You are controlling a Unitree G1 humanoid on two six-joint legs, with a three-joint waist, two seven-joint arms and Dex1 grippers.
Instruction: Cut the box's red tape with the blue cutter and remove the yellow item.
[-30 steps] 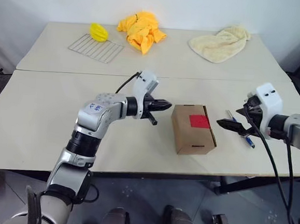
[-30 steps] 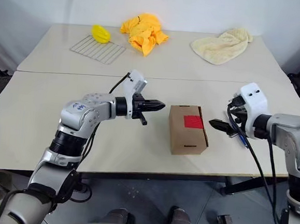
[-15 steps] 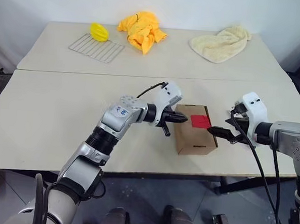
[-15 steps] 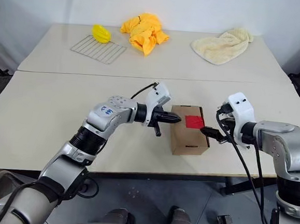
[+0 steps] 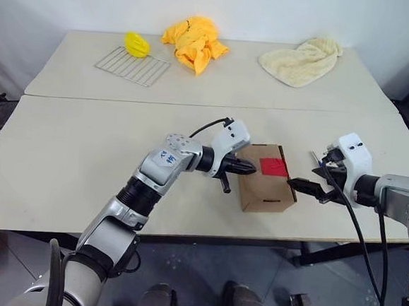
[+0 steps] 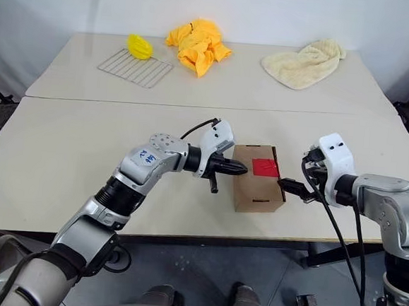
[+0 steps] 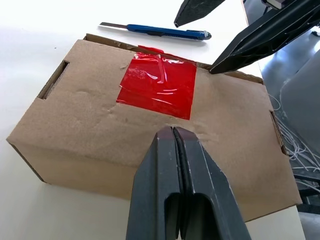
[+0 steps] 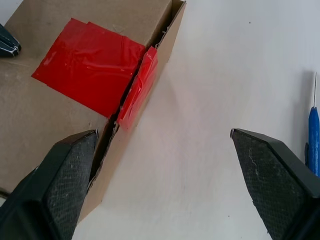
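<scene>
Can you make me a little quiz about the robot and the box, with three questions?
1. True or false: the red tape sits on top of the box.
2. Which gripper is shut: left gripper or right gripper?
3. Where does the blue cutter lie: A) inside the box, B) on the table beside the box, C) on the wire rack?

Key: 1 true; 2 left; 3 B.

Left arm reaches forward and across toward the robot's right, forearm roughly level; left gripper [image 5: 251, 169] points rightward and slightly down, its two black fingers [image 7: 176, 165] pressed together with no gap; right arm comes in from the right, wrist bent inward; right gripper [image 8: 165, 175] points leftward and downward, jaws spread wide, nothing between them.
</scene>
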